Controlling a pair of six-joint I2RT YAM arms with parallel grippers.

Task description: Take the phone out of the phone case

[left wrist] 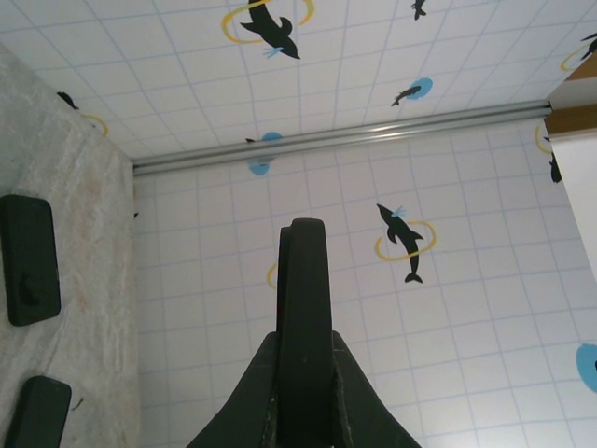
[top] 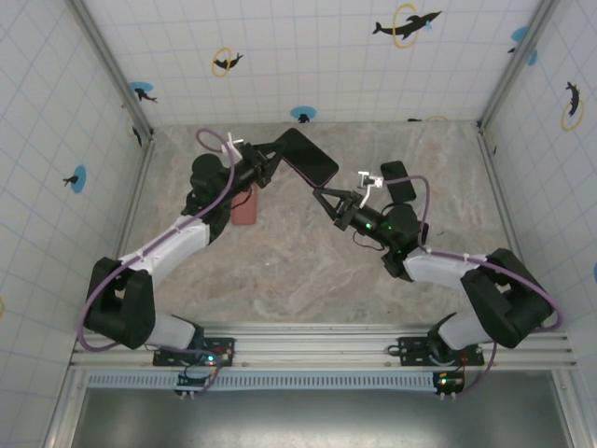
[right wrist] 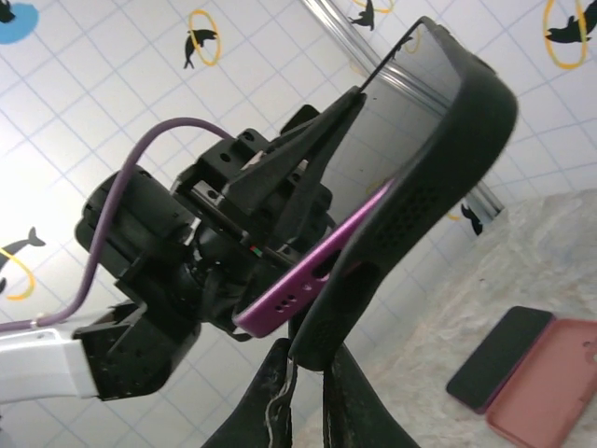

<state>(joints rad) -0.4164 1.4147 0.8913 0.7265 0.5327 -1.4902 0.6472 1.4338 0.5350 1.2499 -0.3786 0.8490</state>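
The right gripper (right wrist: pixel 306 362) was closed, its two fingertips pinching the loose lower corner of a black perforated rubber case (right wrist: pixel 448 159). That corner had come away from a magenta-edged phone (right wrist: pixel 308 289), whose port end stuck out bare below the case lip. The rest of the case wrapped the phone's far end.

The left gripper (right wrist: pixel 326 140) met it from the opposite side. Its jaws were clamped shut across the phone, one finger lying flat over the dark glass. In the left wrist view the phone stood edge-on between that gripper's fingers (left wrist: pixel 331 359).

From above, phone and case hung together in the air between the two grippers, over the back half of the mottled beige stone-look table (top: pixel 298 280), tilted with the screen up.

On the table near the left arm lay a salmon-pink case (top: pixel 244 207), partly under the arm. The right wrist camera showed a dark phone with a purple rim (right wrist: pixel 494 359) just beside it.

Two black rounded slabs (top: pixel 395 172) (top: pixel 404 190) lay near the right arm, close to each other. Whether they were phones or cases could not be told.

White tiled walls (top: pixel 308 56) printed with dolphins closed in the table.
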